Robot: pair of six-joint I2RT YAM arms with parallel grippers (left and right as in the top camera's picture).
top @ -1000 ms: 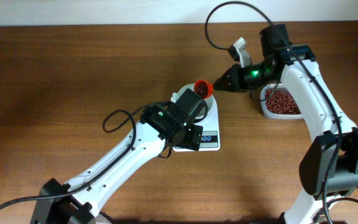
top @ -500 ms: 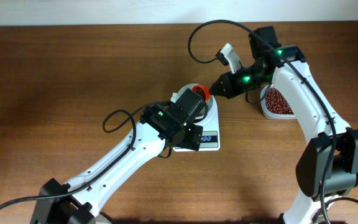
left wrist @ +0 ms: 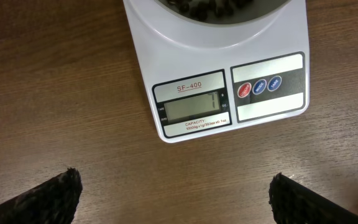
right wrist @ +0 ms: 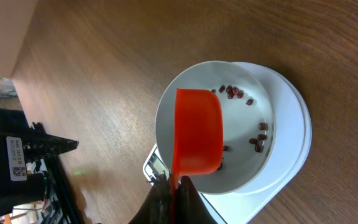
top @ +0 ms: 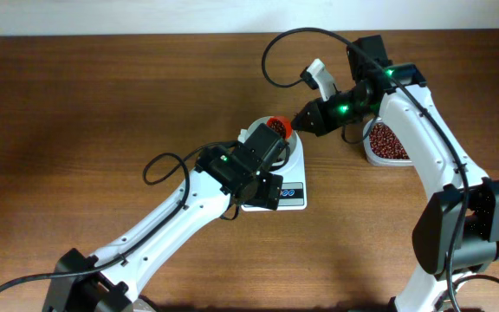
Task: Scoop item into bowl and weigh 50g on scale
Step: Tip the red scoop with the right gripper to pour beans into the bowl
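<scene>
Mid-tabletop, toward the far edge, the scale carries the bowl. The left hand hangs wide open above the display, probably so its camera can read it. The right hand is clenched on the red scoop, tipped over the bowl to drop beans; a few lie scattered inside.

The right jaws clamp a red scoop above the bowl on the scale.

surface: brown wood table | far edge: pale wall | light: even
</scene>
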